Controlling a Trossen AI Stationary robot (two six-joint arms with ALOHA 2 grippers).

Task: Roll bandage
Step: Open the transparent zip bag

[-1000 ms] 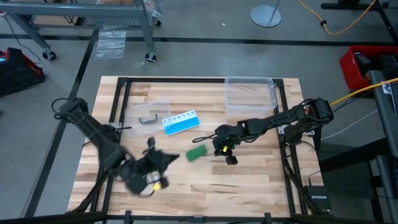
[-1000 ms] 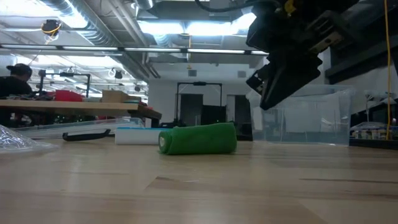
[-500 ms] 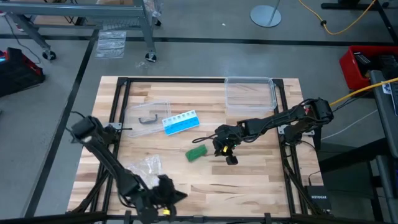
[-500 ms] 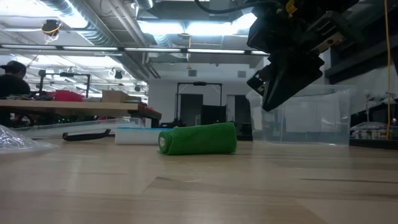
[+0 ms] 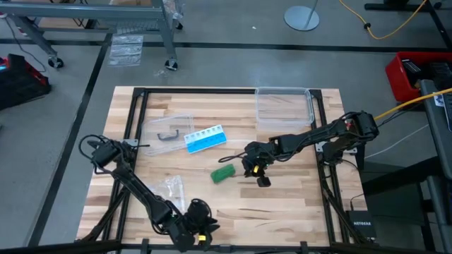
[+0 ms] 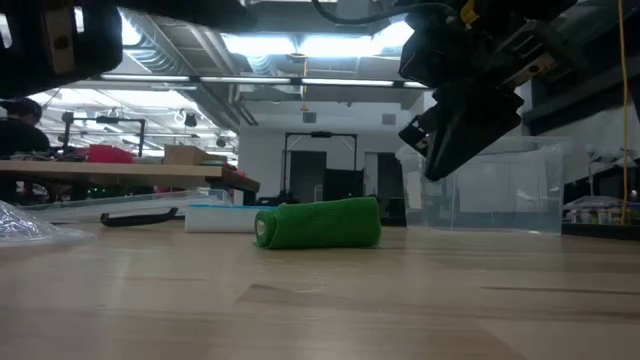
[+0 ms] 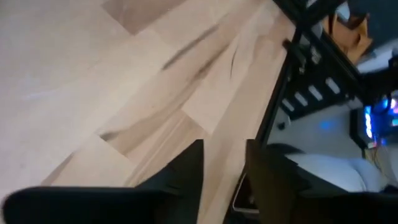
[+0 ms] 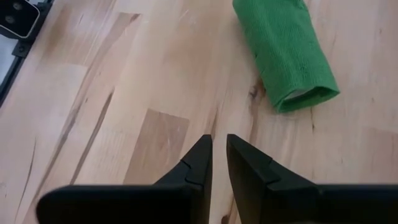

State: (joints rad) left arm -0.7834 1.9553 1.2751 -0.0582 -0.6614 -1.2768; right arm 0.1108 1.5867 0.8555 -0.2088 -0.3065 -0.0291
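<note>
The green bandage (image 5: 223, 173) lies rolled up on its side on the wooden table (image 5: 282, 212), near the middle; its open end (image 8: 306, 99) faces the right wrist camera. My right gripper (image 5: 262, 180) hangs just to the roll's right, above the table and clear of it (image 6: 432, 150). Its fingers (image 8: 219, 146) are open by only a narrow gap, with nothing between them. My left gripper (image 5: 205, 228) is at the table's near edge, far from the bandage. Its fingers (image 7: 224, 168) are open and hold nothing.
A blue and white pill organizer (image 5: 205, 138) lies beyond the bandage. A clear flat tray (image 5: 168, 130) sits to its left, a clear plastic box (image 5: 284, 106) at the far right, and a small clear bag (image 5: 169, 189) at the near left. A person shows beyond the table (image 6: 18, 125).
My left gripper has swung from beside the small clear bag toward the table's near edge, and its arm now shows at the top left of the low view. The bandage has stayed in place.
</note>
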